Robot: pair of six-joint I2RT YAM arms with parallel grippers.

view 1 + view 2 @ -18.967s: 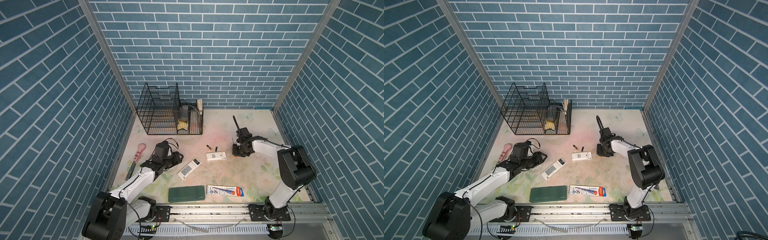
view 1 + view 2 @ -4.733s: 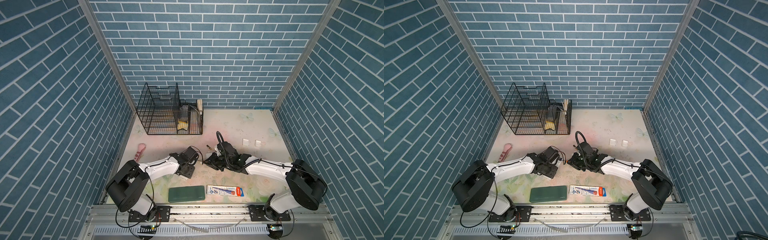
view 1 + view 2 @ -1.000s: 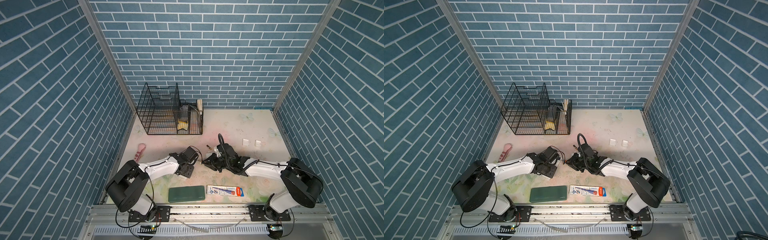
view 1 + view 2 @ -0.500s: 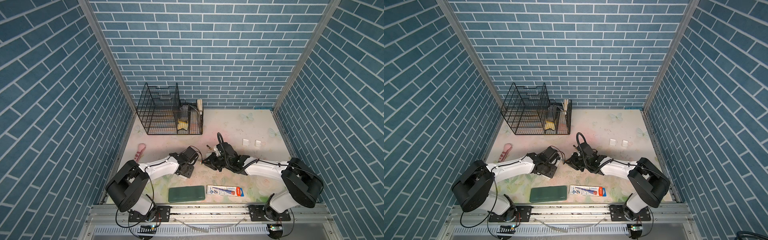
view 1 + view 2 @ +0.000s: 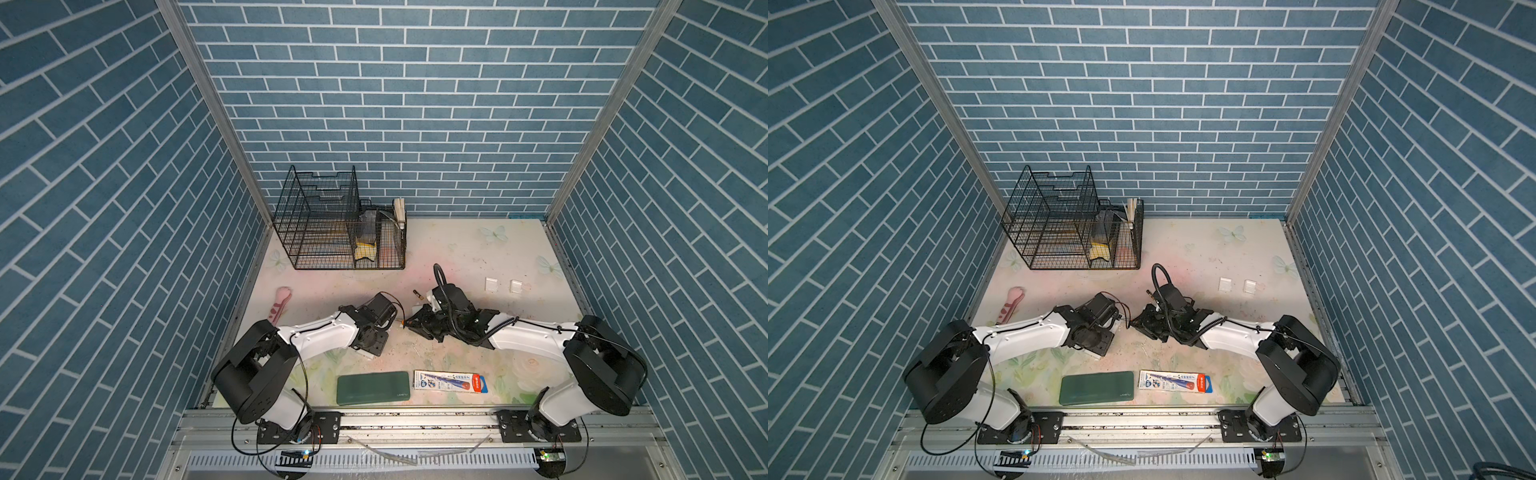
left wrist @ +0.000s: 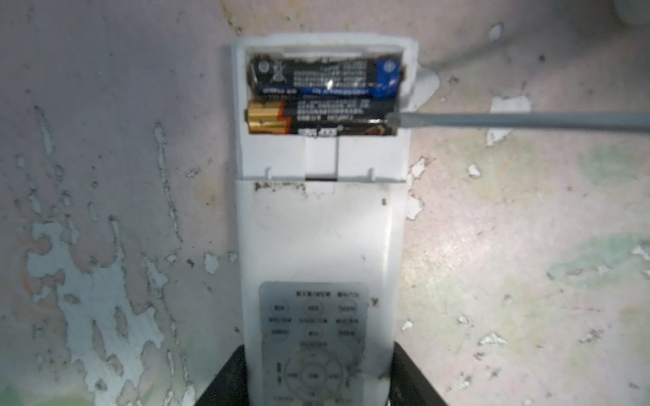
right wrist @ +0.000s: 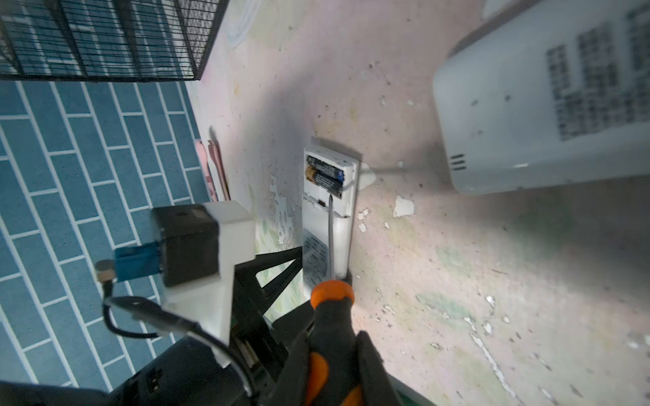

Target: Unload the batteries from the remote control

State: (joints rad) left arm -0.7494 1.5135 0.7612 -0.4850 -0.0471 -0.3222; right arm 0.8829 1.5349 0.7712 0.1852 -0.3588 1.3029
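Note:
In the left wrist view my left gripper [image 6: 318, 379] is shut on the button end of the white remote control [image 6: 316, 228]. Its battery bay is open at the far end. Two batteries lie side by side in it, a black-and-blue one [image 6: 327, 77] and a black one with a gold end [image 6: 316, 117]. The grey shaft of the screwdriver [image 6: 510, 121] comes in from the side, its tip at the gold-ended battery's dark end. My right gripper [image 7: 334, 358] is shut on the orange-and-black screwdriver handle [image 7: 332, 316]. In both top views the two grippers [image 5: 372, 347] [image 5: 419, 326] meet mid-table.
A loose battery [image 5: 417, 294] lies just behind the right wrist. A second white device [image 7: 545, 95] sits close beside the work spot. A wire rack [image 5: 332, 232] stands at the back left, a pink tool [image 5: 280, 303] at the left edge, and a green case [image 5: 372, 387] and flat box [image 5: 451, 381] in front. Two small white covers [image 5: 491, 284] lie right.
Nothing visibly differs over the last second. Nineteen seconds ago the arms were apart and the remote lay free; now both meet at it.

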